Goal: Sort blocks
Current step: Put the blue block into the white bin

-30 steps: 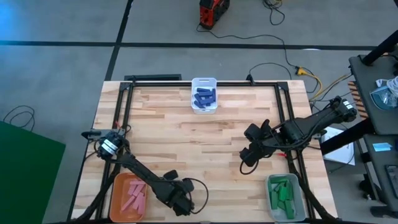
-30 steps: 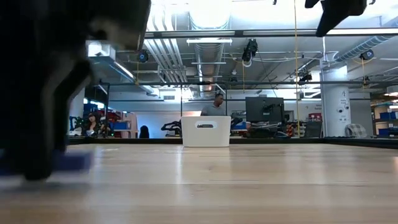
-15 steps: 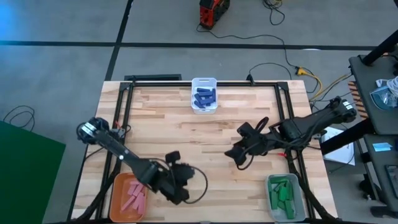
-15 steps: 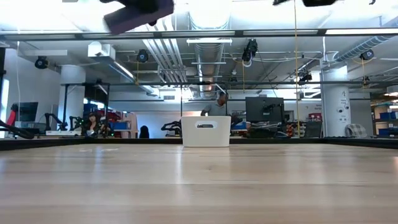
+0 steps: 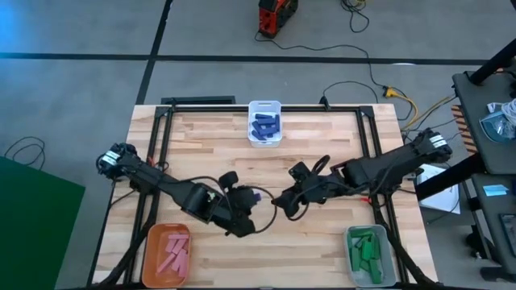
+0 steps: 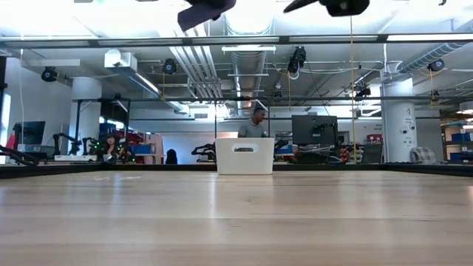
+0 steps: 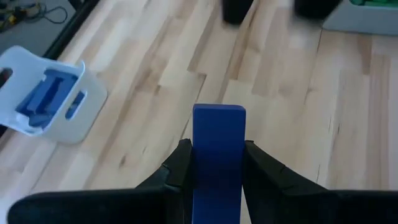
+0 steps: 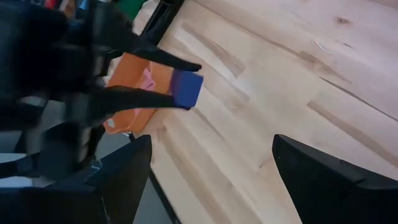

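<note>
I am holding a dark blue block (image 7: 217, 155) between the jaws of the left gripper (image 7: 214, 165); both fingers are pressing on its long sides and only a short part of its length is sticking out ahead of them. I judge I am carrying it that way so the right gripper can take it by the free end; the white bin (image 7: 46, 93) is lying ahead of the jaws and off to one side, already holding other blue blocks. The grip is lifted clear of the table (image 5: 306, 242), well above the low camera's line of sight.

I am keeping the right gripper (image 5: 282, 201) just beyond the block's free end, jaws spread wide and holding nothing, probably positioned near the centre to take the block from the left gripper.

In the overhead view the orange bin (image 5: 149, 251) with pink blocks and the grey bin (image 5: 352, 262) with green ones are sitting in front of both grippers. I cannot see any loose blocks left on the boards, though the arms are covering part of the middle.
</note>
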